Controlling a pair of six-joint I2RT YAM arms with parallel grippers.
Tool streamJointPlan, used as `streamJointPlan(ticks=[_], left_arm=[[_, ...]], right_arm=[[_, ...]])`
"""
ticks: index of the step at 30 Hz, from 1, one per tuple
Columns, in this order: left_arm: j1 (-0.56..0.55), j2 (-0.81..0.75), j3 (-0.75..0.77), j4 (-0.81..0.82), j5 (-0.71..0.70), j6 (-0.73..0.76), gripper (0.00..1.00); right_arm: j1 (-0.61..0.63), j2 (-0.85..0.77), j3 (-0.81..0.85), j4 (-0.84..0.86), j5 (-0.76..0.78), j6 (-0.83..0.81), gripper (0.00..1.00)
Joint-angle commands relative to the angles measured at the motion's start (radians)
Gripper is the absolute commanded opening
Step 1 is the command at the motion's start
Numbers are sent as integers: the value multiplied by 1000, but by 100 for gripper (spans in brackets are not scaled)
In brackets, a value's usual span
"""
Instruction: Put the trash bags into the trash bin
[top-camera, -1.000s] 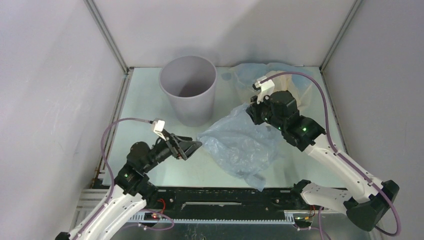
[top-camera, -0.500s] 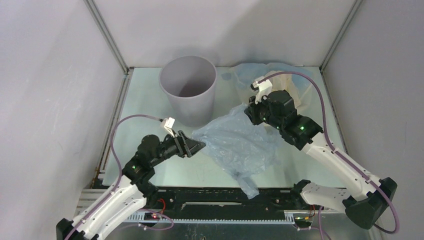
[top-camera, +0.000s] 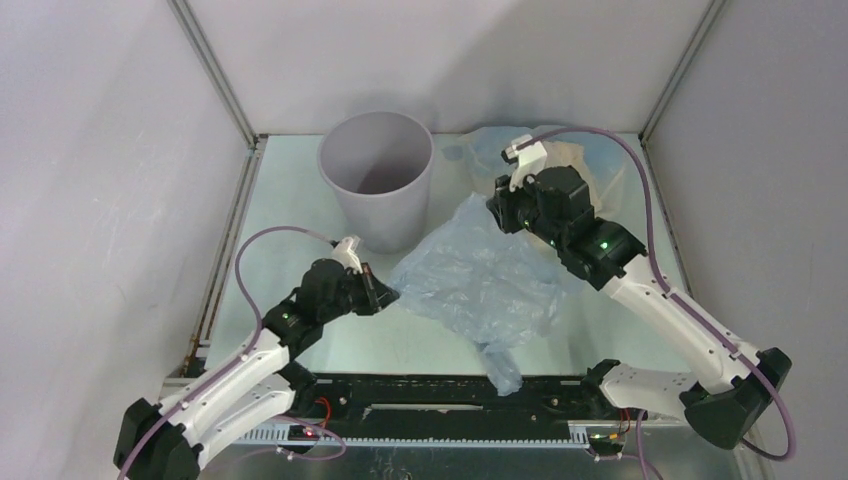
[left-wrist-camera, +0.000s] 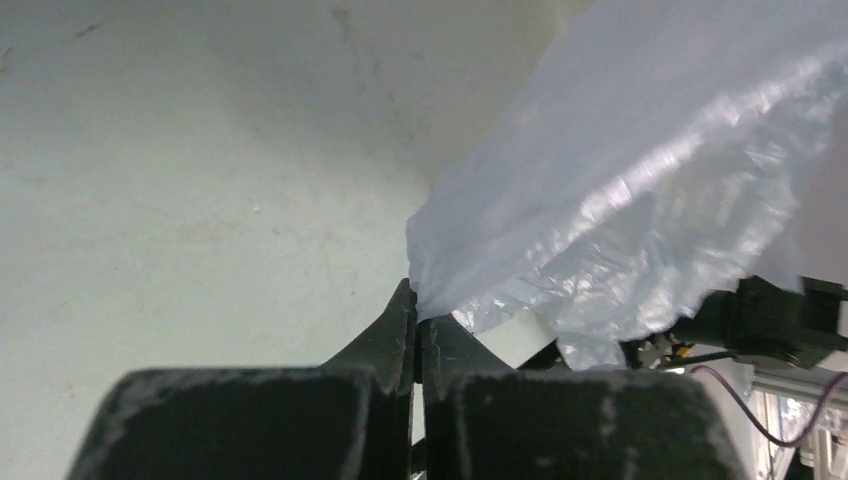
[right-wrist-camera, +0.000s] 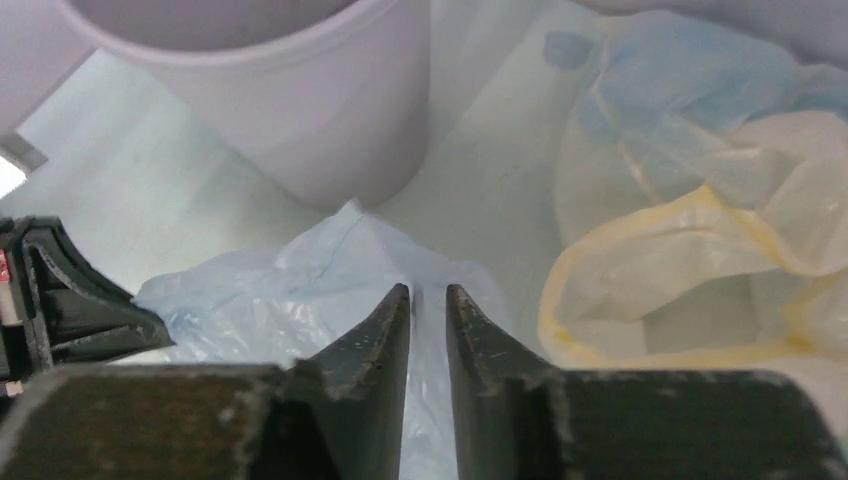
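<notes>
In the lower centre-left of the top view, the left claw (top-camera: 385, 293) is clamped on the left edge of the pale blue-grey bag (top-camera: 480, 285). A second ago it sat a little short of the film, and the arm has since come down and the claw has shut. In the left wrist view the fingertips (left-wrist-camera: 404, 312) are pressed together with the bag's corner caught between them. The bag spreads across the centre of the surface (top-camera: 290, 210), and a twisted tail trails to the lower edge. Its upper right corner rises to a peak by the right claw (top-camera: 497, 210), the jaws starting to open with film between them; that peak stands higher in the frame than before. Above and left of the bag, the trash bin (top-camera: 377, 180) stands upright in the upper middle, unmoved. In the upper right lie the pale blue bag (top-camera: 480, 145) and the cream-yellow bag (top-camera: 590, 165), behind the right arm
</notes>
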Motion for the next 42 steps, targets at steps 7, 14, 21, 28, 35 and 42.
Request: streamJointPlan(ticks=[7,14,21,28,35,42], left_arm=[[134,23,-58,10,-52,-32,0],[196,39,-76,-2,-60,-25,0],[200,90,-59,25,-105,5,0],[200,136,-17,30,-119,34,0],[199,234,29,94,-148,59,0],[200,350,132,98,-151,95,0]], right_arm=[[-4,-13,83,-124,108,2,63],[-6,-189,-96,-173,90,98,81],[-10,-383,-397,-131,193,445,83],[-1,-463,-564,-3,51,559,82],[65,-386,-566,-93,243,805,82],[90,-341,-574,-79,357,876,77]])
